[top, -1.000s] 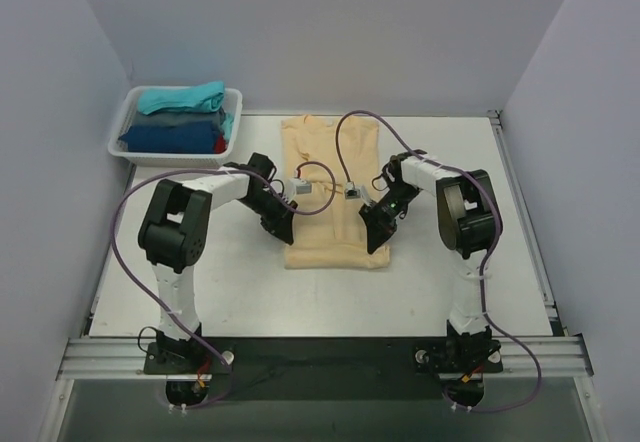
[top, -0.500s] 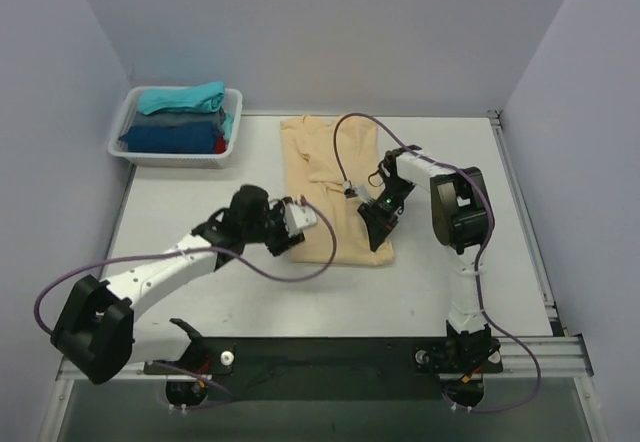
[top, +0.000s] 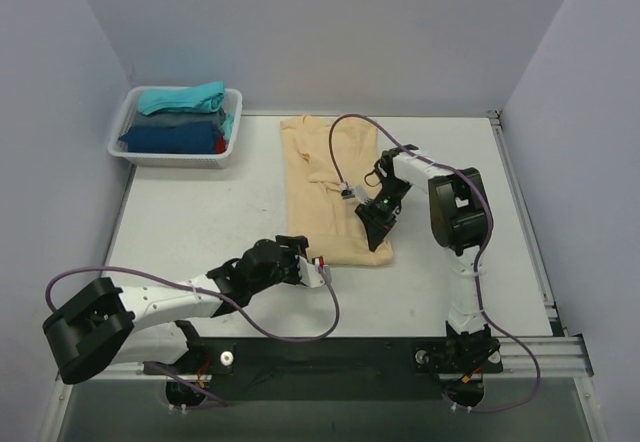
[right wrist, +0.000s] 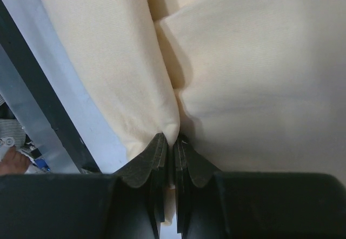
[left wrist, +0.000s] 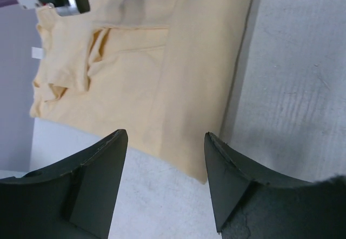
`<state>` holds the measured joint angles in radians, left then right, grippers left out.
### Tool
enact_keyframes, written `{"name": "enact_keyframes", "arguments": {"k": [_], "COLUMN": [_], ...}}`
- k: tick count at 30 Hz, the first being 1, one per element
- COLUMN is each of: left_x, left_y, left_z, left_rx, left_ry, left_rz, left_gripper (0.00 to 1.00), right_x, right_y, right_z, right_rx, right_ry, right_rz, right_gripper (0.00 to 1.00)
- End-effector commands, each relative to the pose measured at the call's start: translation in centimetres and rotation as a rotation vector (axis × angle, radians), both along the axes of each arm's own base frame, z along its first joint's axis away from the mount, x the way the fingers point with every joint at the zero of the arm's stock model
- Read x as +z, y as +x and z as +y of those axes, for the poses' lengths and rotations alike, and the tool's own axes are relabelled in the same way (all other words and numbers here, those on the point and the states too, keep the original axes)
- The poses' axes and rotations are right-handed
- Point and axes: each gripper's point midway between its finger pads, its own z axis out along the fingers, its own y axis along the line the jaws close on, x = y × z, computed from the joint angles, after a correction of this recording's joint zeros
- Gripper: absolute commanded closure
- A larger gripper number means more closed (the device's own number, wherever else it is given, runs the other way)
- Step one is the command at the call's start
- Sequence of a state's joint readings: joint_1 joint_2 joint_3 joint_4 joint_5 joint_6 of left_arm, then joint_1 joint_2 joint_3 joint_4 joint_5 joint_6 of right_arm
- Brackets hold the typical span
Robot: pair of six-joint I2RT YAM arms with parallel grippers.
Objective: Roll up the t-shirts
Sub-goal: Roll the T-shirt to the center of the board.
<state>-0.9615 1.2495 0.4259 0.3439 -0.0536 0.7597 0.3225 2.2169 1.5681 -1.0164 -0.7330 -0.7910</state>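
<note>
1. The left gripper point(left wrist: 165, 136) has just let go. A second ago it was closed at the left edge of the tan t-shirt point(top: 330, 177), at about 7 to 8 o'clock of the cloth. Now its jaws stand wide apart and hold nothing.
2. The left arm has also swung back and lies low along the near side of the table point(top: 200, 222). The gripper is just beside the shirt's corner at 7 o'clock, and its wrist view shows this corner ahead, between the two fingers.
3. The right gripper point(right wrist: 173, 139) has not moved. Its jaws are pressed together on a fold of the tan cloth, at about 5 o'clock of the shirt.
4. The tan t-shirt lies flat in the middle of the table, folded into a long strip that runs from 12 to 6 o'clock. Its near edge looks about as wide as before.
5. In my judgement the lengthwise fold is finished and the rolling is not yet begun. The left gripper seems to be placing itself for the near hem, opposite the right one.
6. The other t-shirts point(top: 180, 99) wait in the white basket point(top: 170, 159) at 10 o'clock, well apart.
</note>
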Motion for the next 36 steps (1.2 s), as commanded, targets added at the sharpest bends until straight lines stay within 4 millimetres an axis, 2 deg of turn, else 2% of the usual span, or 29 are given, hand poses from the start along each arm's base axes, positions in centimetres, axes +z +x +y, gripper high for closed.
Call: {"name": "enact_keyframes", "arguments": {"k": [1, 10, 17, 24, 25, 28, 32, 33, 36], "left_x": [3.7, 1.4, -0.8, -2.9, -2.7, -3.6, -4.6, -4.7, -4.6], "left_y": [0.5, -0.2, -0.4, 0.1, 0.4, 1.0, 1.3, 1.3, 1.1], "left_z": [0.3, -1.2, -0.9, -0.7, -0.7, -0.8, -1.0, -1.2, -1.6], "left_rx": [0.01, -0.088, -0.105, -0.112, -0.095, -0.089, -0.067, -0.067, -0.072], "left_ry": [-0.083, -0.027, 0.044, 0.122, 0.119, 0.168, 0.193, 0.196, 0.179], "left_rz": [-0.129, -0.121, -0.12, -0.127, -0.143, -0.147, -0.103, -0.086, -0.056], "left_gripper": [0.3, 0.3, 0.3, 0.34, 0.34, 0.44, 0.66, 0.75, 0.9], "right_x": [2.3, 3.1, 2.7, 2.5, 2.3, 2.0, 2.0, 2.0, 1.9], "right_y": [-0.5, 1.2, 1.7, 2.0, 2.0, 1.9, 1.6, 1.6, 1.4], "right_z": [1.0, 2.9, 2.7, 3.1, 3.0, 3.0, 3.0, 2.9, 2.8], "right_rx": [0.061, 0.038, 0.046, 0.036, 0.037, 0.047, 0.054, 0.058, 0.058], "right_ry": [0.056, 0.108, 0.097, 0.079, 0.074, 0.059, 0.054, 0.052, 0.047], "right_rz": [-0.06, -0.077, -0.081, -0.063, -0.058, -0.051, -0.044, -0.045, -0.04], "right_gripper": [0.95, 0.95, 0.96, 0.96, 0.96, 0.96, 0.95, 0.95, 0.94]}}
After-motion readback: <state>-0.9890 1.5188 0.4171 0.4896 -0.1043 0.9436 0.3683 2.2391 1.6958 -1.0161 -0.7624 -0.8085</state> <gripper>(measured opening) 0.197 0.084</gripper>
